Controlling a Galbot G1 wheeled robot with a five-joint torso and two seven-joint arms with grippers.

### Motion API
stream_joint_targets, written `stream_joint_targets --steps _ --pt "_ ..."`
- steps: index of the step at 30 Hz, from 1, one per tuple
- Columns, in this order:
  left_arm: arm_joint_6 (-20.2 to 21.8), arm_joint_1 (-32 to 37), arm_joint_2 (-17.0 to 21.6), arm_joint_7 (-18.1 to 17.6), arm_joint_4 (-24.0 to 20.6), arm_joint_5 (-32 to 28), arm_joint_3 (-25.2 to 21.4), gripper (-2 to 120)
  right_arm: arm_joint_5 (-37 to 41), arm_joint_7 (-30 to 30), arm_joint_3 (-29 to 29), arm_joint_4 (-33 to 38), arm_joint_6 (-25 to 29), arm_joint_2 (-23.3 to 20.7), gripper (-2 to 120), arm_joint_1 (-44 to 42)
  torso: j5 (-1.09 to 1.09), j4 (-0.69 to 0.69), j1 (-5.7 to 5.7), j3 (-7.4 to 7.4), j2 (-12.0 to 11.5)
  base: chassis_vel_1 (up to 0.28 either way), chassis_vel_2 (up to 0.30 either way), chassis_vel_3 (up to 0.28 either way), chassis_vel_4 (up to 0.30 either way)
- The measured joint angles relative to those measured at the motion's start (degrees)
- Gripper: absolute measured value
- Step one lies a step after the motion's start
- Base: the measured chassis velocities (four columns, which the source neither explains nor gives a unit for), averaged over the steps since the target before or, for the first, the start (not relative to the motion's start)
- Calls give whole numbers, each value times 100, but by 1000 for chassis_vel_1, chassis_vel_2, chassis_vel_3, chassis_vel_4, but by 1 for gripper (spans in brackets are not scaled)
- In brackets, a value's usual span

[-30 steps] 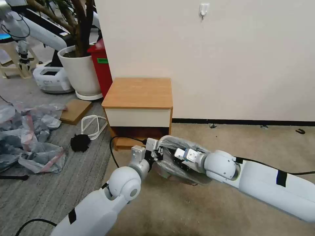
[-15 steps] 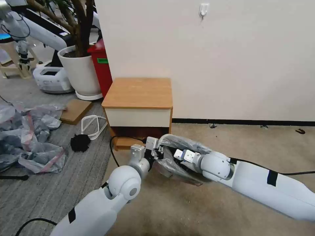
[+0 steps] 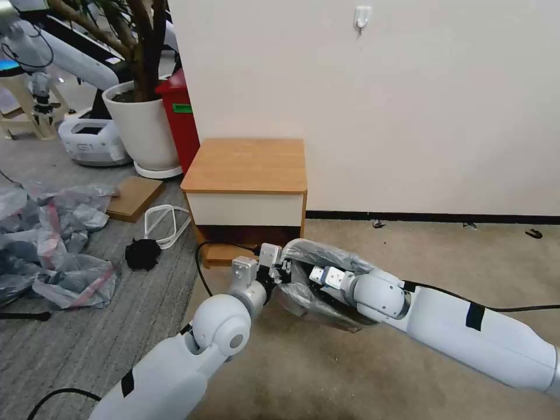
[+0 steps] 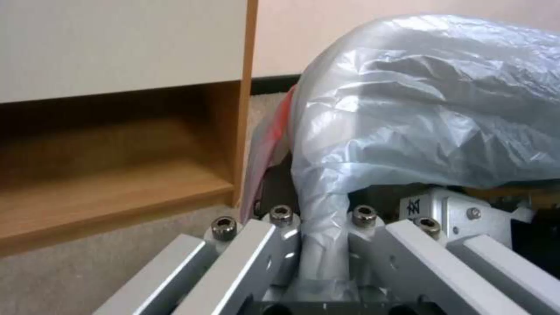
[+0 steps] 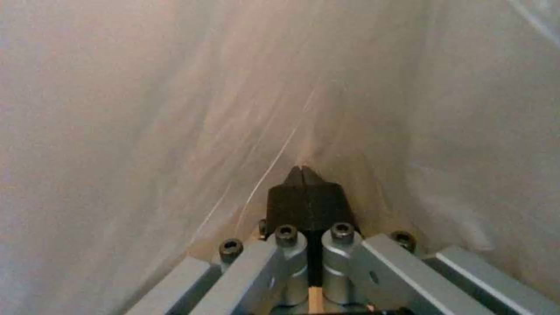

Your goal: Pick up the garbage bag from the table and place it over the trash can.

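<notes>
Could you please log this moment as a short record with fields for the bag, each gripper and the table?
garbage bag: held up by the left gripper in front of the table, off the tabletop
left gripper: shut on a bunched fold of the garbage bag
right gripper: shut, pushed inside the bag, film all around it
table: top bare, against the wall
trash can: cannot tell, hidden under the bag

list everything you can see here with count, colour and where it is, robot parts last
garbage bag: 1, translucent grey, pink band, held up by the left pincer before the table
trash can: 1, edge under the bag
table: 1, light wood, white drawer, against the wall
bag heap: several, grey and pink, floor far left
red bin: 1, behind the table
plant pot: 1, white, beside the red bin
left pincer: shut on a bag fold
right pincer: shut, inside the bag
</notes>
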Motion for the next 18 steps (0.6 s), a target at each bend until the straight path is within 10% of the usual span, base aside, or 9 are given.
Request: stream_joint_targets --steps 18 --pt "-2 -109 -84 -169 108 -179 -18 3 3 15 -19 78 3 -47 0 48 0 0 0 0 0 0 0 0 0"
